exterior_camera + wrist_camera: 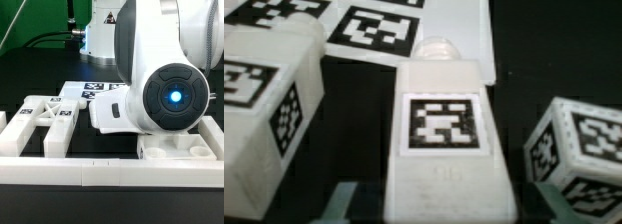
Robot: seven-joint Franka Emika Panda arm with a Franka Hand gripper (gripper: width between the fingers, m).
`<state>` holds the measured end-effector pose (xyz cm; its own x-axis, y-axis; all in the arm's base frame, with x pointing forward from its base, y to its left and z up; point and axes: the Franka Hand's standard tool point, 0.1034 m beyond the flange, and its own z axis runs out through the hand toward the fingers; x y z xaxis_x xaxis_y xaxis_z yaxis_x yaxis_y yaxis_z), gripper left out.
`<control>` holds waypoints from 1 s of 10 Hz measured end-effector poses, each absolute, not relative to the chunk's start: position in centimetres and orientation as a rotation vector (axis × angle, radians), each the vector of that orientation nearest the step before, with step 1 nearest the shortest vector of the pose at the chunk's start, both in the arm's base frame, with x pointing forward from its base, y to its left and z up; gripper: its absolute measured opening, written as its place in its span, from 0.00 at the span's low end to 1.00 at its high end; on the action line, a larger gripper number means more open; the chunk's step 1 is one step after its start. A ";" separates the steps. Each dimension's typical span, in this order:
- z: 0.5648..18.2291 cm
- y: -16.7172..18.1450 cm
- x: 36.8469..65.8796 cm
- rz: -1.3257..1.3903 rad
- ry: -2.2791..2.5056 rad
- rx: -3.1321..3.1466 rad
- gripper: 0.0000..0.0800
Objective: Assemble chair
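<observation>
In the wrist view a long white chair block (441,120) with a square tag on its face and a small peg at its far end lies between my fingers. My gripper (446,203) is closed on the block's near end. One finger (351,198) and the other (544,203) each press against its sides. A larger tagged chair part (269,100) lies on one side and a small tagged block (589,140) on the other. In the exterior view the X-braced frame (45,118) and a flat slab (108,113) show. The arm hides the gripper there.
The marker board (90,92) lies behind the parts and also shows in the wrist view (375,30). Long white border rails (100,172) run along the front. A white moulded part (175,150) sits at the exterior view's right. The arm's bulky joint (170,95) fills the middle.
</observation>
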<state>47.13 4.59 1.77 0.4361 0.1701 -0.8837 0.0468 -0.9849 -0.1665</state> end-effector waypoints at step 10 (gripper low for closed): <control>7.1 5.1 51.4 1.386 -0.206 -2.667 0.36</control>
<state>51.38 5.14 7.09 0.5690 0.1795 -0.8025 0.0612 -0.9824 -0.1763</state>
